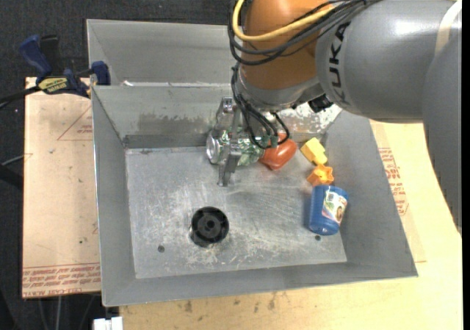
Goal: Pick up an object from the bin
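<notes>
Near the back of the bin, the tool hangs low at a clear, greenish thing. Wide or narrow, I cannot tell. Nothing is picked yet. A red toy lies just beside it. Next, I think, it must get right over one thing.

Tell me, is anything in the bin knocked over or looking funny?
Yes, the blue bottle lies tipped on its side near the right side of the bin, not standing up. The other things, like the black round piece and the yellow block, just lie loose. Nothing looks spilled or broken.
</notes>
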Controlling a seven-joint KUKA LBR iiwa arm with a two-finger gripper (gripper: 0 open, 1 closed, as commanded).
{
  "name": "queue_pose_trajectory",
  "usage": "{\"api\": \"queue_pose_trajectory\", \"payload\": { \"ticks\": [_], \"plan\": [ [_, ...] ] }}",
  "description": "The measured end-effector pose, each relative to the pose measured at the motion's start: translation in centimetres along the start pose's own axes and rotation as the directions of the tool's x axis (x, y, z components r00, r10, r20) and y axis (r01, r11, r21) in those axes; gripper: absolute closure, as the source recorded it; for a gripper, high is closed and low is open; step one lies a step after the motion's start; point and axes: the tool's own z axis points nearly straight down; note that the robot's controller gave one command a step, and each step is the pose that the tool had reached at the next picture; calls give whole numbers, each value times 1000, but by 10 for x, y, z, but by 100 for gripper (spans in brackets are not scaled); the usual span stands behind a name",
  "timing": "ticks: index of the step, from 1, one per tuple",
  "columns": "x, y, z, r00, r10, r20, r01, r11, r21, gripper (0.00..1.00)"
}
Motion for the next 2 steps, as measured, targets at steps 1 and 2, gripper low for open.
{"api": "queue_pose_trajectory", "payload": {
  "ticks": [1,2],
  "plan": [
    [-2,-1,-5,1000,2,8,-2,1000,-1,0],
    [-10,-33,61,999,48,13,-48,999,-2,0]
  ]
}}
